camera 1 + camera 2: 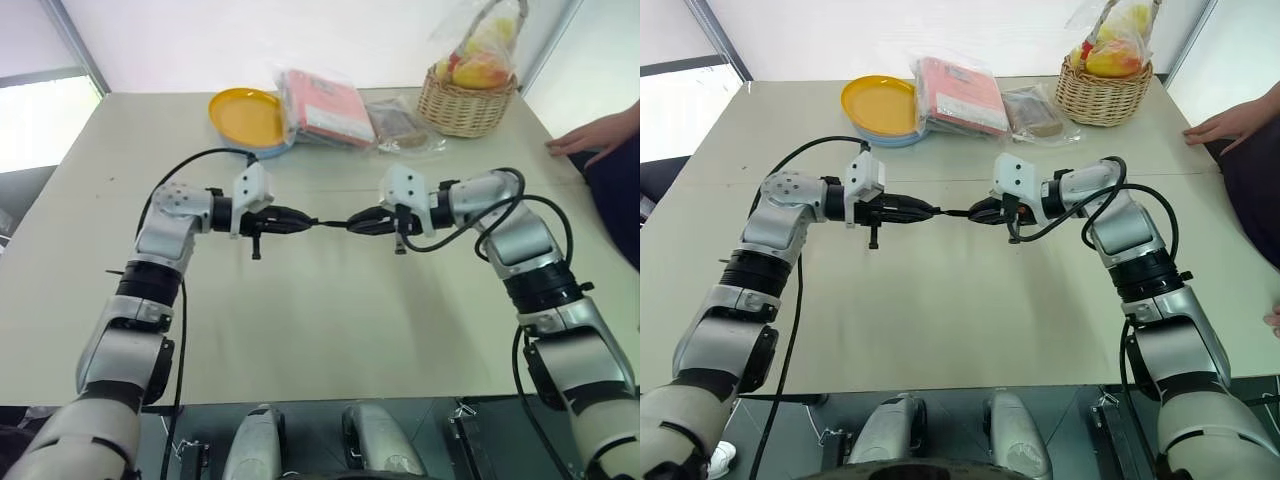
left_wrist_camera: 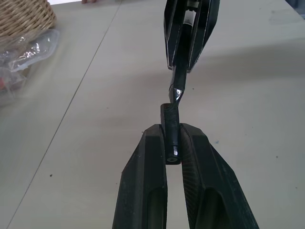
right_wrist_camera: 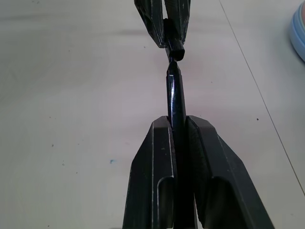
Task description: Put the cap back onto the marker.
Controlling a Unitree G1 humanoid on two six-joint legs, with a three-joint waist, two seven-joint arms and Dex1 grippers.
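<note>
left gripper [image 2: 174,143] was clamped on the cap [image 2: 170,129], right gripper [image 3: 177,129] clamped on the marker [image 3: 175,93], both held in the air over mid-table [image 1: 320,330]. tip sat just at the cap mouth, slightly off-axis. not seated yet; align and push left.

My bench was a pale beige table [image 1: 330,330] with a thin seam line running across it toward the far edge. Along that far edge sat a yellow plate [image 1: 248,117] on a blue one, plastic-wrapped packets [image 1: 325,107] beside it, then a wicker basket [image 1: 465,104] of bagged fruit near the far right corner. A person's hand [image 1: 597,133] rested on the right edge. Behind was a white wall, with a bright window at the left.
</note>
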